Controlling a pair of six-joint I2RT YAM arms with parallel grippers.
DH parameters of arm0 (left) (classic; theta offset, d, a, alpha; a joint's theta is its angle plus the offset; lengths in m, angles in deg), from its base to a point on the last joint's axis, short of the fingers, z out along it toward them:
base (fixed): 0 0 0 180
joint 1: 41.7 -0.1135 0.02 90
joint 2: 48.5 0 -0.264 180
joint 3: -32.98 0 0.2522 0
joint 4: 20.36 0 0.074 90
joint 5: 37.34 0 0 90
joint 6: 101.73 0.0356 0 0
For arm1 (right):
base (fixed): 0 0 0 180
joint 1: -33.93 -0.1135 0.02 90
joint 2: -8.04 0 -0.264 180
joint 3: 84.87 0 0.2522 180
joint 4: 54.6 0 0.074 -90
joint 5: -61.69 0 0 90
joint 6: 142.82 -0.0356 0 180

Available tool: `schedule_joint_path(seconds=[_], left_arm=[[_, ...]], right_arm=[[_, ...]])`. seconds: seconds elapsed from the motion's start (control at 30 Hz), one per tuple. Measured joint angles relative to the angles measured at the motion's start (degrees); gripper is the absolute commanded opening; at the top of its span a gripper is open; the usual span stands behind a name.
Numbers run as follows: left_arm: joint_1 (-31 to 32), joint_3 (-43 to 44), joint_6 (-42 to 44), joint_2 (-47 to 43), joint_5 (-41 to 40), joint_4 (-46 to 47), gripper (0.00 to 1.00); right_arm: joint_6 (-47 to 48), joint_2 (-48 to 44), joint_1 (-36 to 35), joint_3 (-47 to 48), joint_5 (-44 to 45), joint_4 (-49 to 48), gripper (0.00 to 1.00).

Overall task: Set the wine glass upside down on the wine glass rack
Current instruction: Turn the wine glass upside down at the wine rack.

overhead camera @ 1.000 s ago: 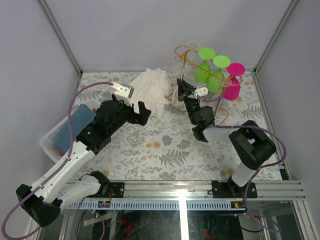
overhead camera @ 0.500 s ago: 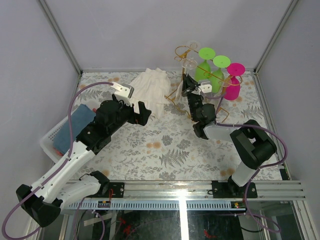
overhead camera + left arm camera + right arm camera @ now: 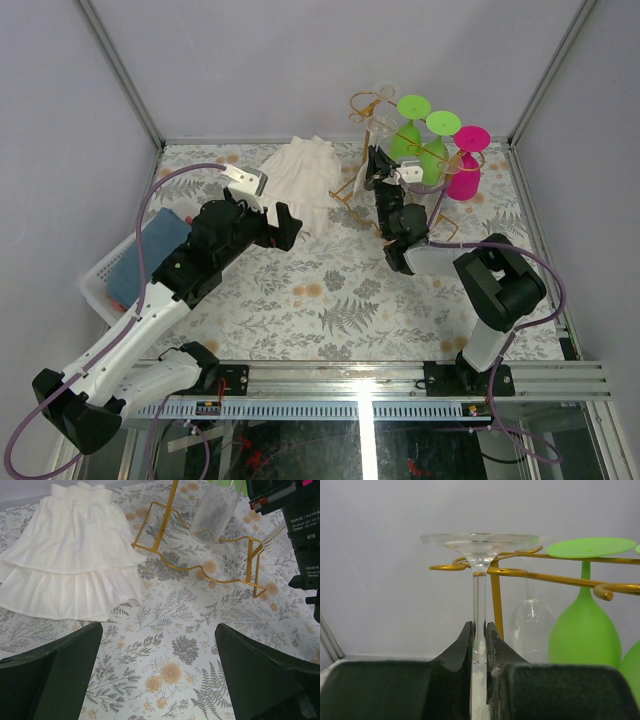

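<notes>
The clear wine glass [image 3: 480, 541] hangs bowl-down, its stem pinched between the fingers of my right pincer [image 3: 479, 630]. Its foot sits just above the curled rail ends of the gold wine glass rack [image 3: 547, 578], with the stem at the mouth of the slot. Whether the foot touches the rails I cannot tell. Further along the rack hang another clear glass [image 3: 531, 622] and a green glass [image 3: 585, 630]. My left pincer [image 3: 160, 672] is spread wide and empty above the floral table [image 3: 170, 630], near a white skirt [image 3: 70, 575].
</notes>
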Motion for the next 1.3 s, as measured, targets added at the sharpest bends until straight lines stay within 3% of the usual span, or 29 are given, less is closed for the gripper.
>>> schedule_joint_path(seconds=[1.1, 1.23, 1.3], left_arm=[[-0.6, 0.0, 0.0, 0.0, 0.9, 0.0, 0.95], [-0.6, 0.0, 0.0, 0.0, 0.9, 0.0, 0.95], [-0.6, 0.0, 0.0, 0.0, 0.9, 0.0, 0.95]], right_arm=[[0.1, -2.8, 0.2, -4.7, 4.3, -0.7, 0.01], [0.7, -4.0, 0.2, -5.6, 4.3, -0.7, 0.06], [1.0, -4.1, 0.2, -5.7, 4.3, -0.7, 0.13]])
